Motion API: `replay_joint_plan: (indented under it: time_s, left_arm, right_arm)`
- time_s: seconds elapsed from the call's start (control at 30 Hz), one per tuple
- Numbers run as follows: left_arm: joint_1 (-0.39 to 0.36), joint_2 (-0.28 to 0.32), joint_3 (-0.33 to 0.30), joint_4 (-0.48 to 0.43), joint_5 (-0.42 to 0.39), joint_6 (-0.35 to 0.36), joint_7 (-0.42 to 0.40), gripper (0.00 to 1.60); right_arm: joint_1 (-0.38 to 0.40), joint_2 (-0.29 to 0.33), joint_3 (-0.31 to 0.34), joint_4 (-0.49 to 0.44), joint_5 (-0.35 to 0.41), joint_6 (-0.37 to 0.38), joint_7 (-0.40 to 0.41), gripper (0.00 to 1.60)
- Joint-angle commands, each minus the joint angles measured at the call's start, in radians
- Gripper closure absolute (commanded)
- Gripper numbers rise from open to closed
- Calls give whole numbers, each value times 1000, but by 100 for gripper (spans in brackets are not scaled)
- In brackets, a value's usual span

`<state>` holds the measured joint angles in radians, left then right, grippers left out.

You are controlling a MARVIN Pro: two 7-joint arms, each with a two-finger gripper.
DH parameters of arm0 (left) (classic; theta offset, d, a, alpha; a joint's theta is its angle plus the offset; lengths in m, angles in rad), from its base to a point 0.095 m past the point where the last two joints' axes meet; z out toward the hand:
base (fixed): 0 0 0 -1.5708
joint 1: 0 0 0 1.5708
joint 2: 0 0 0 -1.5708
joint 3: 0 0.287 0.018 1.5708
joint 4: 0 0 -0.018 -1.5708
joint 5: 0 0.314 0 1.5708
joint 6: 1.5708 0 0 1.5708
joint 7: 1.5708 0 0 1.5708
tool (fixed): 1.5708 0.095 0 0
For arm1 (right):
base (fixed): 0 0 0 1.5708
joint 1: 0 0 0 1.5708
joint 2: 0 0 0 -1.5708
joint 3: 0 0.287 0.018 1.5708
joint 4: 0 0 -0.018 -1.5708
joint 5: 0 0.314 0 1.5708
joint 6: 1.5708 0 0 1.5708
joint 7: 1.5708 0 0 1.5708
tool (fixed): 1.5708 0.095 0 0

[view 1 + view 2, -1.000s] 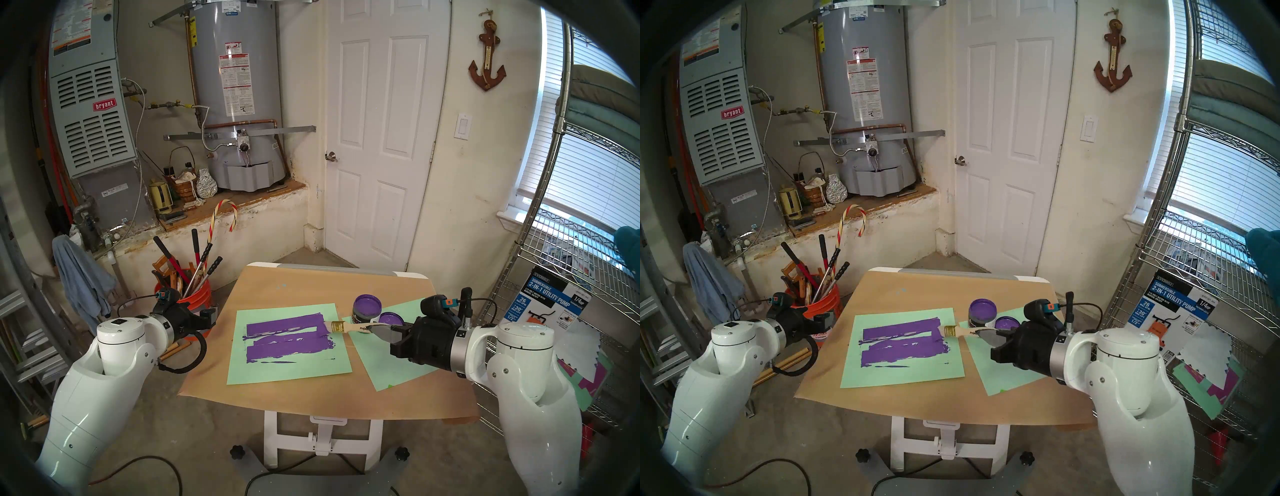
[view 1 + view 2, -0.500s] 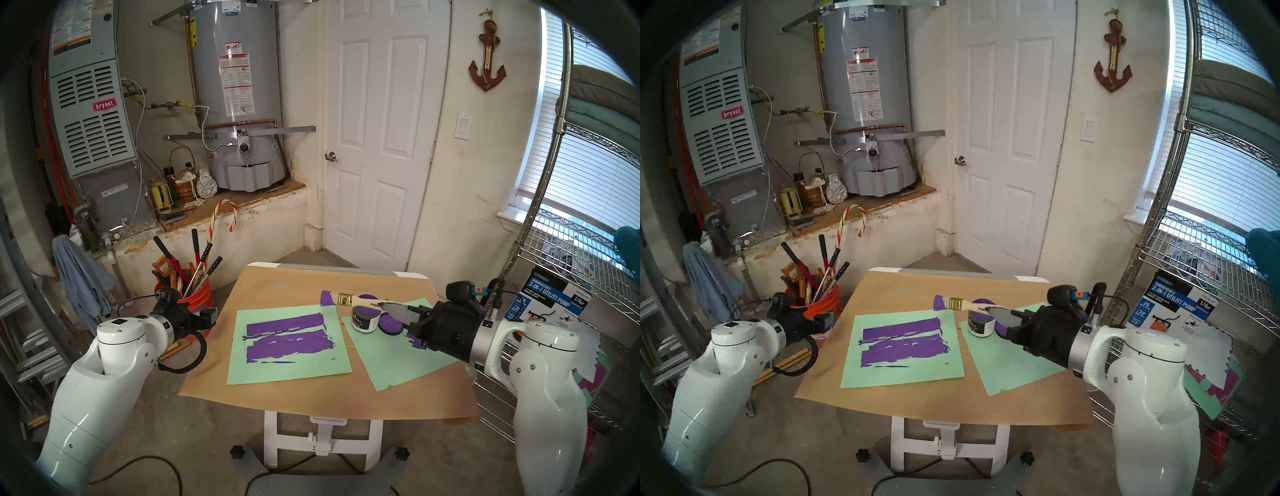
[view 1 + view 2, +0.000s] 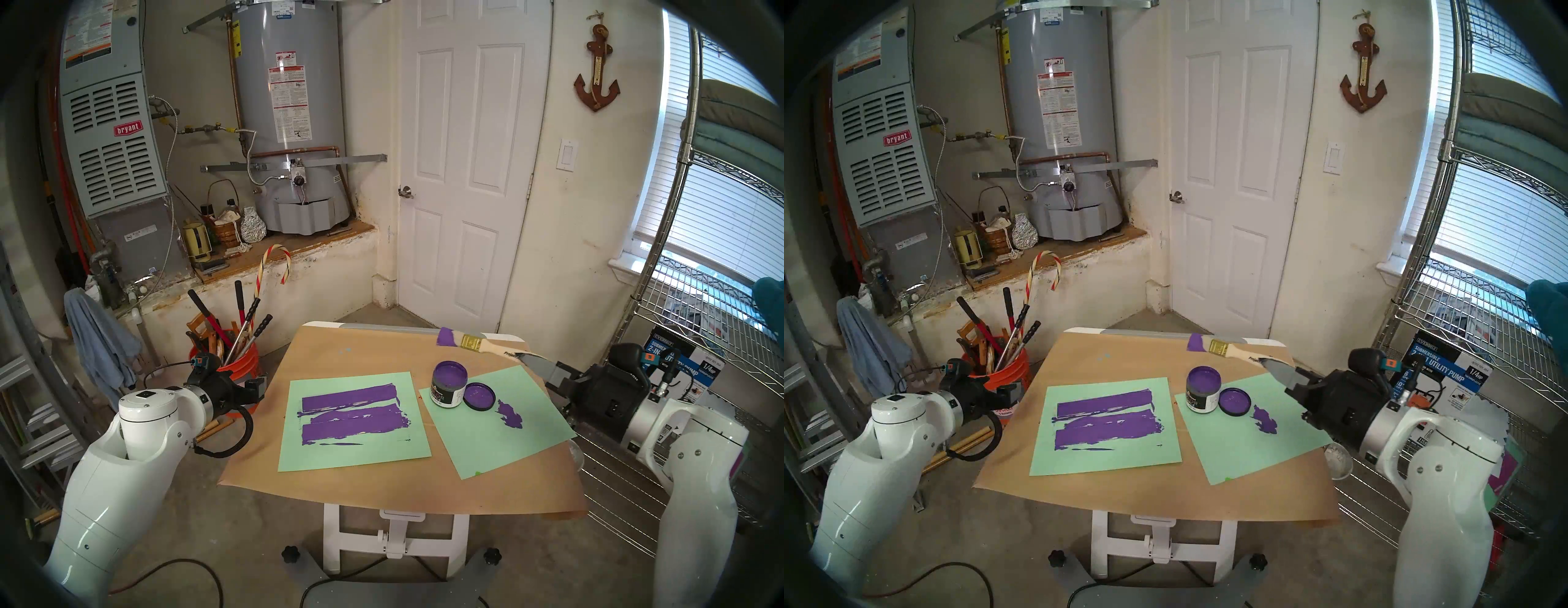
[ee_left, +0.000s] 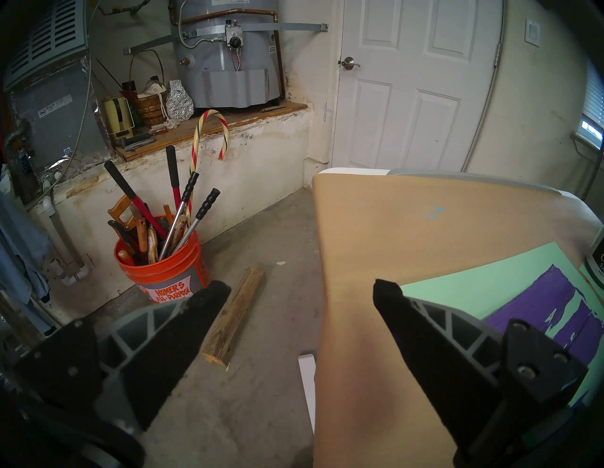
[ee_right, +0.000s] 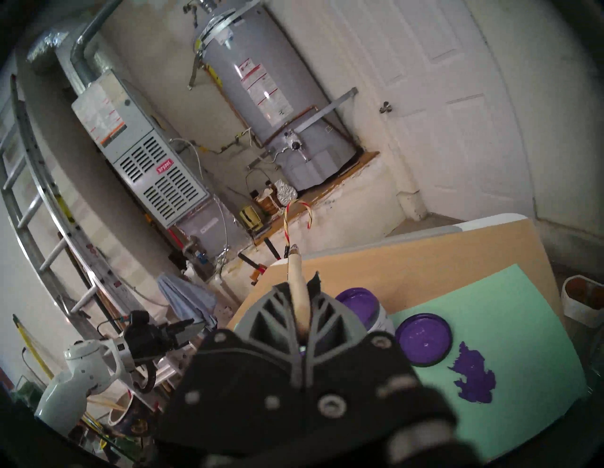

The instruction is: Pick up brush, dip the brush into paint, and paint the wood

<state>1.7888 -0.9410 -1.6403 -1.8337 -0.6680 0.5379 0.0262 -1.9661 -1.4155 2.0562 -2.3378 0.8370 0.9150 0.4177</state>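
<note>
Since the stroke, we are lifting the light, stiff brush (image 3: 475, 343) off the wood (image 3: 348, 397), right gripper (image 3: 535, 361) clamped on its handle end, left gripper (image 4: 300, 294) gaping empty.

Soft daylight comes in through the window (image 3: 695, 204) on the right, so the room looks bright. Every view bends at the edges inside a dark rim. The right wrist view is blurry and tilted.
</note>
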Motion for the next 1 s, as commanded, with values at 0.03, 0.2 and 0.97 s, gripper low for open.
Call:
replay_joint_plan:
  time_s: [0.03,0.2,0.97]
  left_arm:
    - [-4,1,-9,-14,-2,-2,1,0]
    - [-4,1,-9,-15,-2,-2,1,0]
    - [-4,1,-10,-15,-2,-2,2,0]
  right_arm:
    - [-18,-26,111,10,59,-13,47,160]
    - [-35,-33,173,39,77,-26,77,160]
    - [-76,-7,244,151,78,-53,175,160]
